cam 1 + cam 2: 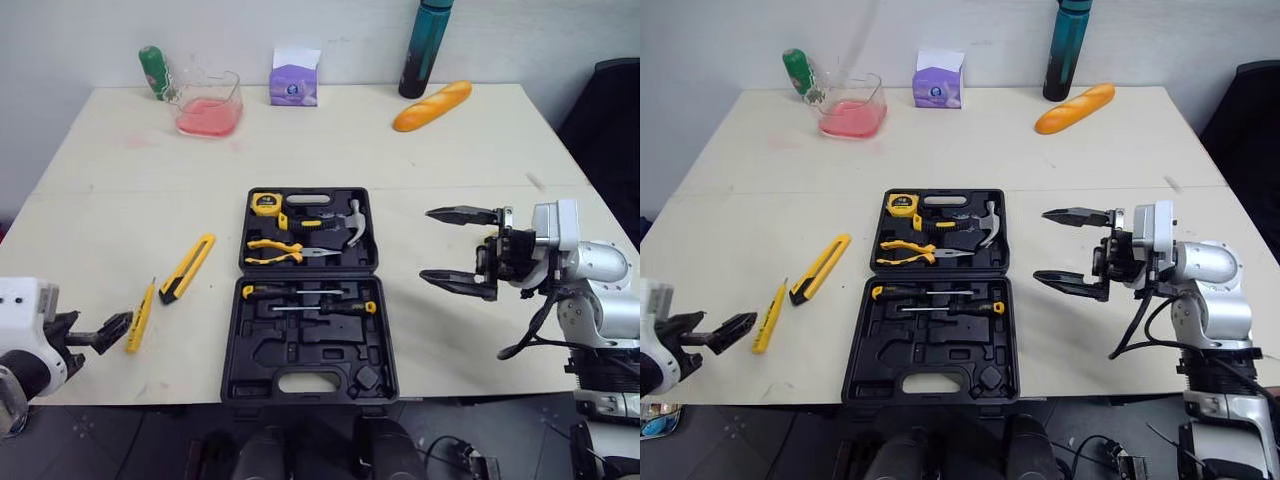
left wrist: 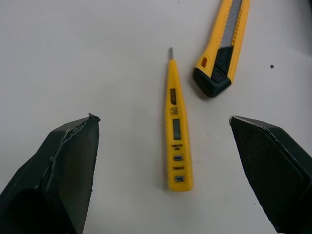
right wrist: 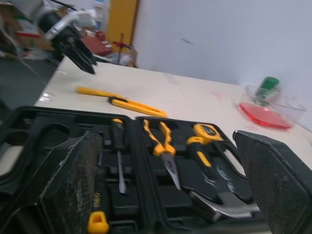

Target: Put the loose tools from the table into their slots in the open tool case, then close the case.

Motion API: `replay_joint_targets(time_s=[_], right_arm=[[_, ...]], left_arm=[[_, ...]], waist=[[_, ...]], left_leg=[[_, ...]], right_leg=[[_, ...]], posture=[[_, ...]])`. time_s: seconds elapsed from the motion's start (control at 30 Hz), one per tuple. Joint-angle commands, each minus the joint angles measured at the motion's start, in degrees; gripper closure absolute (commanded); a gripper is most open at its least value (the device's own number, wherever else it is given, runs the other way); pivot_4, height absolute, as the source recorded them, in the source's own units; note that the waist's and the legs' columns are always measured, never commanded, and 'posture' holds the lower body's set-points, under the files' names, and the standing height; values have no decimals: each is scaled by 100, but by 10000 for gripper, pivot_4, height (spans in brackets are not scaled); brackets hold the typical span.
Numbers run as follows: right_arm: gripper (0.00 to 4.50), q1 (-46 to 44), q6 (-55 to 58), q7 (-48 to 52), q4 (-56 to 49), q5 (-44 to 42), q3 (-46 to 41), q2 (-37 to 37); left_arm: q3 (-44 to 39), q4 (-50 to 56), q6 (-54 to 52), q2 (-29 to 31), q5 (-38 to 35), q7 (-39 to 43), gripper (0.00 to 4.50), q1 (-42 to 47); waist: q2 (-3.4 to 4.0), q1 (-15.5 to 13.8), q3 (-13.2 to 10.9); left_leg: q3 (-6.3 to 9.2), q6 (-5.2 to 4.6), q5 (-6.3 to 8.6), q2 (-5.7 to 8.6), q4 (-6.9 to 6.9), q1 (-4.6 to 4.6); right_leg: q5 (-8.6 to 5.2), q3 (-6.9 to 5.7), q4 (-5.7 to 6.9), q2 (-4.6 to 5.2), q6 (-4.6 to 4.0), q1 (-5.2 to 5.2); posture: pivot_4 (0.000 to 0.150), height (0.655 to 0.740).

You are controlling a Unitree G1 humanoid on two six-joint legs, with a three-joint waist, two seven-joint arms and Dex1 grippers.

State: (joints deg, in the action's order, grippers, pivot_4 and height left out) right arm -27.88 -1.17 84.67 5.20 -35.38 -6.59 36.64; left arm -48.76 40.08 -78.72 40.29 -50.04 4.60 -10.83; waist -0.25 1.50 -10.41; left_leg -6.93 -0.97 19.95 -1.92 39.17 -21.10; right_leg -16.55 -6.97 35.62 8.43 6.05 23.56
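The left gripper [image 1: 98, 328], spread wide, hovers over the yellow tester pen [image 1: 140, 318] on the worktop [image 1: 120, 200]. A utility knife [image 1: 187, 268] lies beside the pen, left of the open tool case [image 1: 232, 345]. The right gripper [image 1: 428, 244] hangs spread to the case's right. The step in hand is likely picking up the pen, so the next move is to lower and pinch its barrel.

One case [image 1: 250, 375]; two screwdrivers [image 1: 292, 292]; two loose tools [image 1: 187, 268]; two bottles [image 1: 426, 48].

We look down from the head over the pale wooden table [image 1: 120, 200] (both eyes share it); left wrist close above it, right wrist low across the open black tool case [image 1: 300, 350].
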Motion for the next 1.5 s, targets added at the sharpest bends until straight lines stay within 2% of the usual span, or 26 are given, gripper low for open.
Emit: replay_joint_targets(time_s=[0.03,0.27,0.63,0.73,0.97,1.3,1.43,1.5], right_arm=[[403,-142,70,98,-250,-178,65,-136],[403,-13,-106,79,-245,32,256,-434],[403,428,46,-72,-754,-95,212,-367],[0,525,62,-103,-830,-109,185,-339],[0,599,59,-147,-880,-90,178,-324],[0,604,-34,-100,-740,0,209,-333],[0,549,30,-131,-713,-30,154,-261],[0,593,97,-126,-716,-38,98,-131]], left_arm=[[175,116,-218,-53,241,-256,0,163],[656,1,-557,-466,631,-567,0,669],[1312,-597,-447,-554,1323,-327,0,772],[1481,-712,-342,-558,1438,-187,7816,732],[1724,-843,-282,-650,1643,-4,38995,697],[1233,-763,-32,-819,2030,-37,39981,548],[1011,-512,958,-663,2072,344,39981,396],[832,-292,1550,-513,1976,792,39981,301]], waist=[[0,5,0],[-8,-13,4],[-8,-18,5],[-7,-19,6],[4,-71,13],[13,-115,18],[10,-102,16],[2,-121,12]], left_leg=[[0,2,-2,0,0,1],[2,2,-3,2,1,0],[2,3,-6,3,2,1],[2,4,-7,3,2,4],[1,2,-7,6,2,6],[-7,3,-7,4,-1,14],[-8,5,-6,-2,-1,11],[-6,5,-6,-2,-1,5]], right_leg=[[0,0,2,-2,0,0],[0,0,3,-2,0,0],[0,-1,5,-1,1,1],[0,0,8,0,1,1],[0,5,8,5,1,0],[0,10,5,4,1,1],[0,9,5,1,-1,4],[0,5,3,2,-1,7]], posture=[[1500,7400],[1500,7400],[1500,7400],[1500,7400],[1500,7400],[1500,7400],[1500,7400],[1500,7400]])
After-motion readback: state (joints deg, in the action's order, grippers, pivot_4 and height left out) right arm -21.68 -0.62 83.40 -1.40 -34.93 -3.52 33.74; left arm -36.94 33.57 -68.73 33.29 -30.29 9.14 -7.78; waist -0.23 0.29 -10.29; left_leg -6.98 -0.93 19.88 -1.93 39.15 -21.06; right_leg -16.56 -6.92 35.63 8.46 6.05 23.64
